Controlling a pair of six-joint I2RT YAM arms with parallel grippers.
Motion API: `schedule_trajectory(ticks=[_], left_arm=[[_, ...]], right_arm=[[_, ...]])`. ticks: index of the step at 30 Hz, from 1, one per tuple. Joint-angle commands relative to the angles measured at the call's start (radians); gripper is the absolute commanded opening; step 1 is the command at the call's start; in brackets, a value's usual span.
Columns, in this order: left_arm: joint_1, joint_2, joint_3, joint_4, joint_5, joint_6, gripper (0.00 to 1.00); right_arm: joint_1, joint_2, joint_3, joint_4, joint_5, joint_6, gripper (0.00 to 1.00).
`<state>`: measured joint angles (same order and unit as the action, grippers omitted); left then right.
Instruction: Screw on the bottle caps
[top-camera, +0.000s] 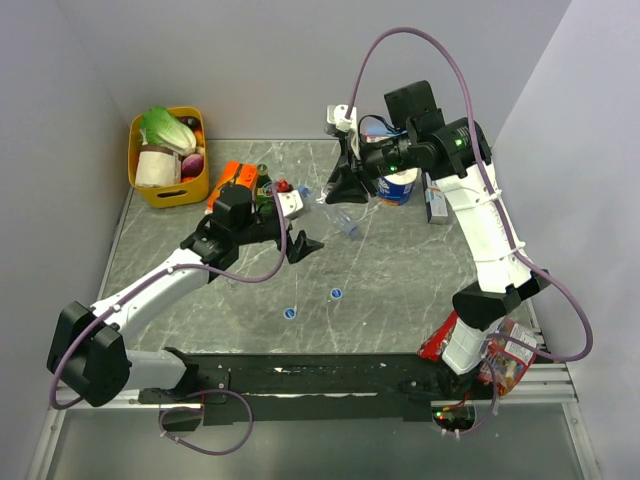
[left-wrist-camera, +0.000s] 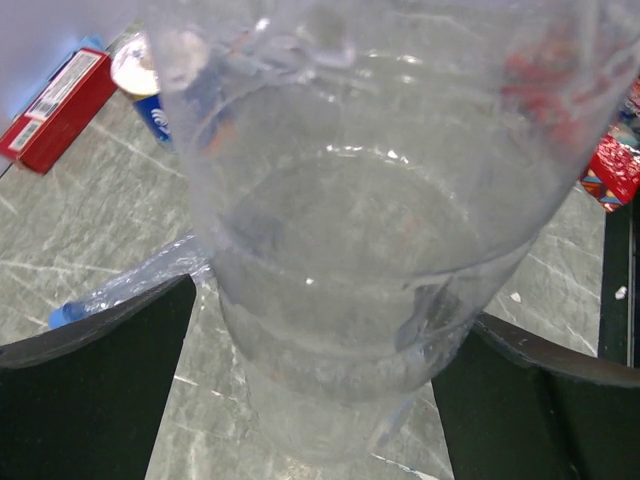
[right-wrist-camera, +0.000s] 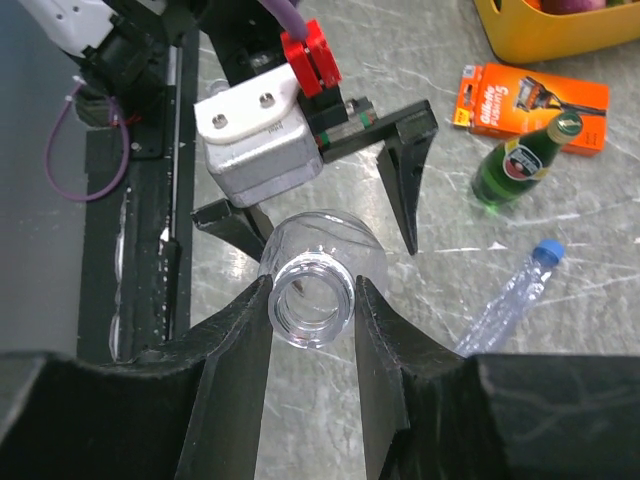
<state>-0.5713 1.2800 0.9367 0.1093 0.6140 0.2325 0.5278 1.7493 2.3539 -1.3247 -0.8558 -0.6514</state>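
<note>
**Q:** what's your right end effector (right-wrist-camera: 312, 300) up to?

**A:** it's pinched on the open neck of a clear bottle (right-wrist-camera: 335, 245), over the far half of the worktop (top-camera: 400, 300). My left end effector (left-wrist-camera: 335, 300) is spread wide either side of its body. Two loose bottle caps (top-camera: 289, 313) lie toward the near edge.
</note>
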Motion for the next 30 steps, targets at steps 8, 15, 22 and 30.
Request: schedule_trajectory(ticks=[8, 15, 22, 30], left_arm=[[-0.004, 0.004, 0.01, -0.002, 0.196, 0.07, 0.66], [0.01, -0.065, -0.038, 0.026, 0.124, -0.011, 0.44], [0.074, -0.205, -0.024, -0.066, 0.043, -0.114, 0.4], [0.185, -0.272, 0.053, -0.082, -0.131, -0.2, 0.19]], right_arm=[[0.009, -0.04, -0.019, 0.008, -0.063, 0.027, 0.15], [0.009, -0.085, -0.042, 0.102, 0.035, 0.073, 0.74], [-0.098, -0.358, -0.456, 0.383, 0.169, -0.071, 0.99], [0.0, -0.163, -0.543, 0.006, 0.201, -0.661, 0.64]])
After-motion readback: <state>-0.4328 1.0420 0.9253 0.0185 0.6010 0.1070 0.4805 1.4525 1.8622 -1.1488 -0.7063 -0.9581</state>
